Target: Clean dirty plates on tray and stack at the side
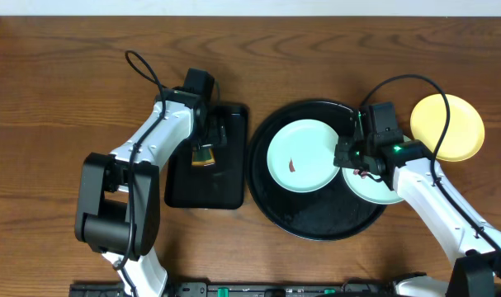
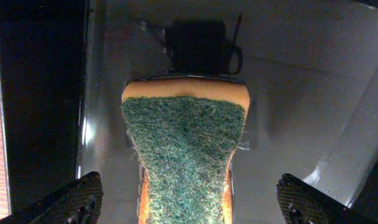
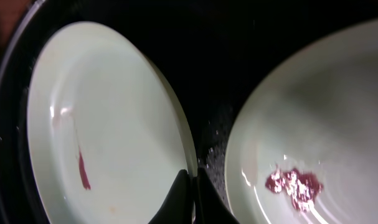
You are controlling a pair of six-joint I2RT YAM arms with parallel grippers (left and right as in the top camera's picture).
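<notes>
Biggest first: the wooden table (image 1: 60, 74), with the round black tray (image 1: 316, 224) sitting right of the middle of it. To its left is the smaller rectangular tray (image 1: 188, 188).

Plates now. One mint plate (image 1: 304, 157) is held up by its rim over the round tray's left half, and it has a thin reddish streak (image 3: 83, 174). The second mint plate (image 1: 374, 188) sits at the tray's right edge, partly under my right arm, and it carries a reddish blotch (image 3: 294, 186). The yellow plate (image 1: 448, 126) lies on the table to the right, off the tray.

The sponge (image 2: 185, 143) lies green side up on the rectangular tray. My left gripper (image 2: 192, 202) hangs over it with its fingers spread wide, one on each side and neither touching.

My right gripper (image 3: 192, 177) is between the two mint plates. Its fingers are pressed together with the tips at the first plate's rim. They pinch that rim.
</notes>
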